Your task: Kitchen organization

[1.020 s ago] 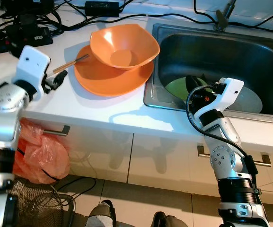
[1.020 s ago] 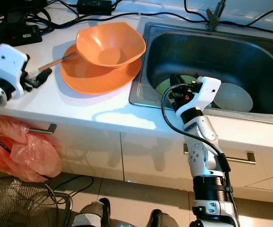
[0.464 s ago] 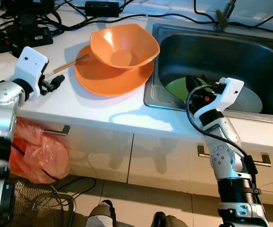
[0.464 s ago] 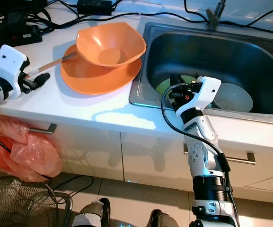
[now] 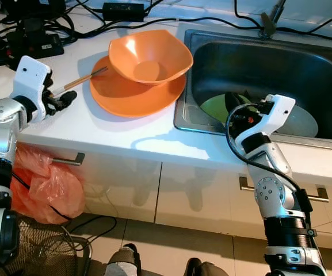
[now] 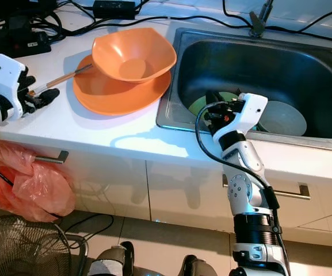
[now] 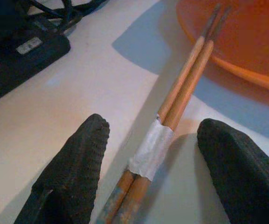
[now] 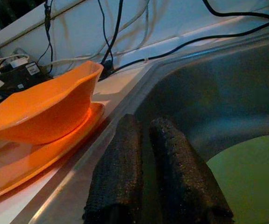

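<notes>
A pair of wooden chopsticks (image 5: pixel 85 77) bound with white tape lies on the white counter, its tips resting on the orange plate (image 5: pixel 125 95). An orange bowl (image 5: pixel 149 56) sits on that plate. My left gripper (image 5: pixel 61 101) is open at the chopsticks' near end. In the left wrist view the chopsticks (image 7: pixel 183 91) run between the two fingers (image 7: pixel 73 172) without touching them. My right gripper (image 5: pixel 235 104) is level above the steel sink (image 5: pixel 281 63), shut with nothing in it, over a green plate (image 5: pixel 216 107). A grey plate (image 5: pixel 304 121) lies beside the green one.
Black cables and power adapters (image 5: pixel 33 40) crowd the counter behind the left gripper. The tap base (image 5: pixel 267 23) stands behind the sink. An orange plastic bag (image 5: pixel 45 184) hangs by a drawer handle (image 5: pixel 68 161), above a wire fan guard (image 5: pixel 39 247) on the floor.
My left arm has drawn a little to the left along the counter, bringing its open fingers around the chopsticks' near end. The right arm has not moved.
</notes>
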You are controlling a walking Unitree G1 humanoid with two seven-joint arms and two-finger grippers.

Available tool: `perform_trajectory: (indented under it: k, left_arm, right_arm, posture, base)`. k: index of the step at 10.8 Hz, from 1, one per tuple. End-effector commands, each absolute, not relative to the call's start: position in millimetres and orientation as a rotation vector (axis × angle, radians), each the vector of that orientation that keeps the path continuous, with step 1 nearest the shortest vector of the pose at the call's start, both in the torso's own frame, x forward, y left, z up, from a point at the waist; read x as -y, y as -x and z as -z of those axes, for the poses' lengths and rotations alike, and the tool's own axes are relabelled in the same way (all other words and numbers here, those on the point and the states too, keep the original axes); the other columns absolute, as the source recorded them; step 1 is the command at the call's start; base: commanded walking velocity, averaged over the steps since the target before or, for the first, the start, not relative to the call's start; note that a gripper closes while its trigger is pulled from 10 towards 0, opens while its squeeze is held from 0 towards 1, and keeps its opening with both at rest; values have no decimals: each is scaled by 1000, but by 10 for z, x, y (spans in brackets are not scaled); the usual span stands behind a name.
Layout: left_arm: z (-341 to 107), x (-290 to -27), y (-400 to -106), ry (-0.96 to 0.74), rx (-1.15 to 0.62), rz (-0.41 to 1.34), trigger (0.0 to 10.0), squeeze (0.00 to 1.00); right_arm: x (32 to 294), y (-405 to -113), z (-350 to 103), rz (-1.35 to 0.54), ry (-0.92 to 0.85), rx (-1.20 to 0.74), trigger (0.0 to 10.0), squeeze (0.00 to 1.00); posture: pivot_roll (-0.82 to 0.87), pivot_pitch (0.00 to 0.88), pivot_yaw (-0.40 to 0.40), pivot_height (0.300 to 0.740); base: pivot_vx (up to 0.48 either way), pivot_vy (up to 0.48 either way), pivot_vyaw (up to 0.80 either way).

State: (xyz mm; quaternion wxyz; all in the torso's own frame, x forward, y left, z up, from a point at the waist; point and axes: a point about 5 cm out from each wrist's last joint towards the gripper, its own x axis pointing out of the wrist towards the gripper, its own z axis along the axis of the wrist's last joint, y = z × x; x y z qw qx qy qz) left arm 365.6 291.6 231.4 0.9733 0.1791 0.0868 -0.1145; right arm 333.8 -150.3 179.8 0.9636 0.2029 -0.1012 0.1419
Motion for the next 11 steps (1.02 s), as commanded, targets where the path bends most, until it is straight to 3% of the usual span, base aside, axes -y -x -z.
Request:
perform_trajectory:
  k: [1,4,5,6,9,10,11]
  left_arm:
    - [-2030,-2893,-3614,-332,-309,294,10000,0]
    - [-1922,-2861,-3607,-313,-367,319,10000,0]
    - [-1916,-2858,-3607,-308,-376,319,8078,0]
    - [-1928,-2853,-3609,-305,-379,317,1490,0]
    - [-2030,-2806,-3616,-294,-348,330,2980,0]
    - [-2037,-2803,-3615,-310,-349,330,9137,0]
    - [-2025,-2815,-3611,-338,-360,322,10000,0]
  right_arm:
    - [1507,-3322,-1722,-280,-420,168,10000,0]
    - [1514,-3323,-1732,-278,-420,170,10000,0]
    - [1517,-3322,-1733,-277,-420,171,10000,0]
    - [1518,-3320,-1732,-277,-420,171,10000,0]
    - [1508,-3326,-1728,-280,-420,167,10000,0]
    - [1499,-3330,-1731,-283,-421,167,10000,0]
    - [1493,-3332,-1731,-286,-421,166,10000,0]
  posture:
    - [220,172,-18,740]
    - [218,168,-15,740]
    - [219,165,-15,740]
    - [219,163,-15,740]
    - [225,156,-16,740]
    - [226,153,-18,740]
    - [226,152,-17,740]
  base:
    - [0,0,0]
    - [0,0,0]
    - [0,0,0]
    - [0,0,0]
    - [0,0,0]
    - [0,0,0]
    - [0,0,0]
